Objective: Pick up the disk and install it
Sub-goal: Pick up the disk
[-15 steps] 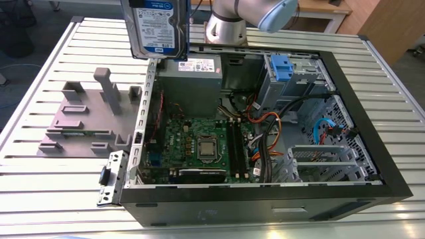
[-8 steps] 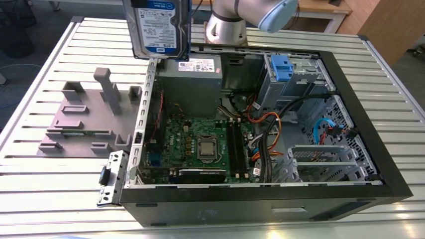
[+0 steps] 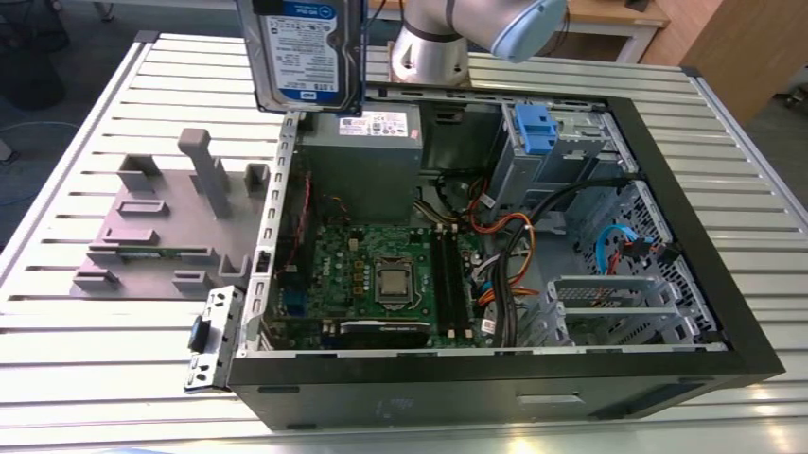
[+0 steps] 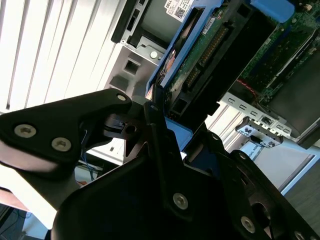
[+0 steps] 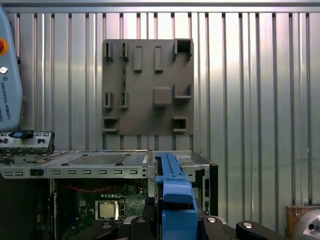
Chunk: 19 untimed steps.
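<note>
The disk [image 3: 305, 52] hangs upright high over the open computer case's [image 3: 505, 383] back corner, at the exterior view's left; its white-and-blue label faces the camera. In the second wrist view my gripper [image 4: 159, 107] is shut on the disk [image 4: 207, 52], whose green circuit-board side and blue bracket show between the black fingers [image 4: 107, 107]. In the first wrist view the disk's blue bracket edge [image 5: 172, 192] stands up from between the gripper's [image 5: 175, 224] jaws, above the case's edge.
A grey plastic stand [image 3: 165, 222] with upright posts lies on the slatted metal table [image 3: 101, 355], to the case's left in the exterior view. Inside the case are the motherboard [image 3: 378, 274], cables and a drive cage with a blue caddy [image 3: 536, 126]. The arm's base [image 3: 430, 52] stands behind.
</note>
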{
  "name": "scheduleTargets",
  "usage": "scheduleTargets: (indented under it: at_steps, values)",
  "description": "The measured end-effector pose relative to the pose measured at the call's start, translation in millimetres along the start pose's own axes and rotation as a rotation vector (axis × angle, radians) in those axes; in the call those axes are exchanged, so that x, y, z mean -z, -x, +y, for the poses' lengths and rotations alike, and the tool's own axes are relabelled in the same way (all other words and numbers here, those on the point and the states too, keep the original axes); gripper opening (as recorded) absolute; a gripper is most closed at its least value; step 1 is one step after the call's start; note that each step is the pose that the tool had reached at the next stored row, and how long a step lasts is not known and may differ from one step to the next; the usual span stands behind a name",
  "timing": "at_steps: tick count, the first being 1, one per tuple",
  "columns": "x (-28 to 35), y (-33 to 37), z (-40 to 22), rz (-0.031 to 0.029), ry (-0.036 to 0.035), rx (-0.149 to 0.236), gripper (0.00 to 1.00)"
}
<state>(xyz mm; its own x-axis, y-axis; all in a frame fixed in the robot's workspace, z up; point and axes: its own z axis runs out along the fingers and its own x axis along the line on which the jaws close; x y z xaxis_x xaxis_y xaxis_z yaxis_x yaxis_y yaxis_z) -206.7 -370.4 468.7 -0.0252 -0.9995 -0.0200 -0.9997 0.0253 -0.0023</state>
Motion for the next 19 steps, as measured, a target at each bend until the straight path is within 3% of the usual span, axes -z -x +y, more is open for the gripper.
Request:
scheduleTargets:
  at_steps: [19]
  values:
    - [-0.2, 0.2, -6.2, 0.0, 0.0, 0.0, 0.37]
